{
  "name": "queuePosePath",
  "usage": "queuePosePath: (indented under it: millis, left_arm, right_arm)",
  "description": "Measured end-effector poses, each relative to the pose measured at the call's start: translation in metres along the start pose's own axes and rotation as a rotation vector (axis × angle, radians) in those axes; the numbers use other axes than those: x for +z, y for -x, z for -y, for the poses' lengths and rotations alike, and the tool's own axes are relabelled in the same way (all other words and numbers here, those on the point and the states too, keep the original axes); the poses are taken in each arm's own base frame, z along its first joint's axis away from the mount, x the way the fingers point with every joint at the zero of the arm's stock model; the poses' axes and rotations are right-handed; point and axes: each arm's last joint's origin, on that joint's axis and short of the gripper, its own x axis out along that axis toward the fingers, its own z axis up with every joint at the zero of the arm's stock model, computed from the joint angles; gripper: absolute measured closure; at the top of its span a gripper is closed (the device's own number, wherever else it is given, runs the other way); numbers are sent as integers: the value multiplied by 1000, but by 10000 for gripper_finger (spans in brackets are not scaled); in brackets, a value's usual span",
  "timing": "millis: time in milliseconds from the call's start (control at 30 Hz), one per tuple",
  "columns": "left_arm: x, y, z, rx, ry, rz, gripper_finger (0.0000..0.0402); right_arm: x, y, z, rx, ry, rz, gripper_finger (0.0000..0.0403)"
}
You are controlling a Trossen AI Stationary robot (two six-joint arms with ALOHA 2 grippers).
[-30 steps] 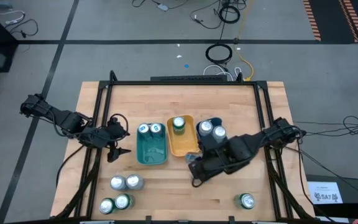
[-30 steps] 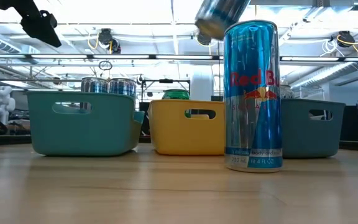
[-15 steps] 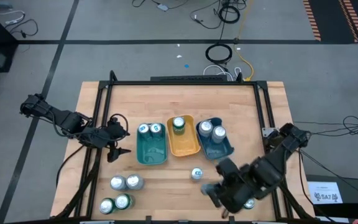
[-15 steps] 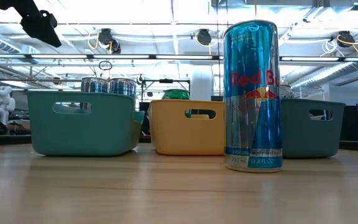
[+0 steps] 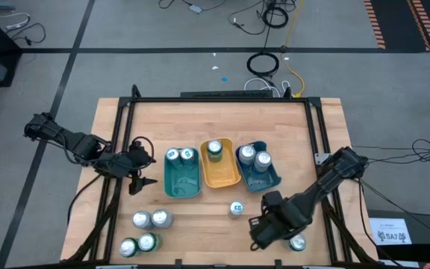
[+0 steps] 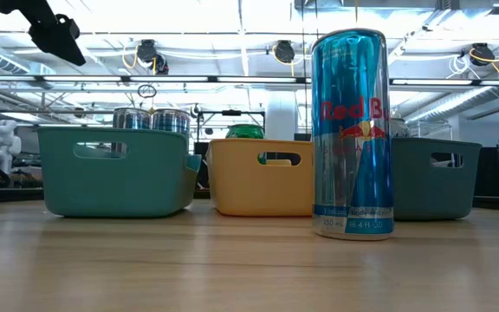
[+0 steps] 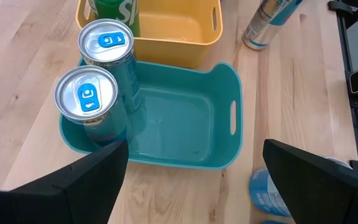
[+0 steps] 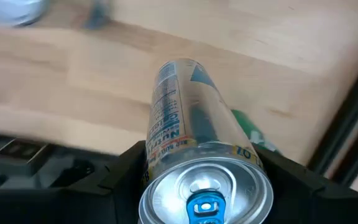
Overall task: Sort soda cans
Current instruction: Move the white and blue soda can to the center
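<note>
Two cans (image 5: 180, 155) in leftmost tray (image 5: 183, 182)

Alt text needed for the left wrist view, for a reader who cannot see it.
A teal rectangular plastic tray on the wooden table holds two upright silver-topped blue cans side by side at one end, the rest empty. A yellow plastic tray sits against it, and the left pincer hangs open above.

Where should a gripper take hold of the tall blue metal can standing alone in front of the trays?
Around the tall blue metal can at mid-height, coming from the front or either side: it stands upright, round-walled, bare wood around, plastic trays behind.
</note>
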Motion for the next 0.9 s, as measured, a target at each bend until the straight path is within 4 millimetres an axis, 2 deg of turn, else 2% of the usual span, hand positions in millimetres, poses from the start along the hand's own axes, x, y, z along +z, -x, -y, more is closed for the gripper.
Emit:
queuePosePath:
  millis: [233,367,533,633,900]
  left_arm:
    - [0,0,0,0,6,0,20]
    - [0,0,0,0,7,1,20]
    - [0,0,0,-2,8,3,20]
    - [0,0,0,-3,9,4,20]
    - [1,0,0,-5,10,8,20]
  right_arm:
    - [24,-34,-22,55,-4,-30,170]
    - [37,-45,-25,34,-12,-22,170]
    - [48,-49,-25,14,-12,5,167]
    - [54,-49,-27,31,-19,58,154]
    - [60,-48,-28,32,-8,60,122]
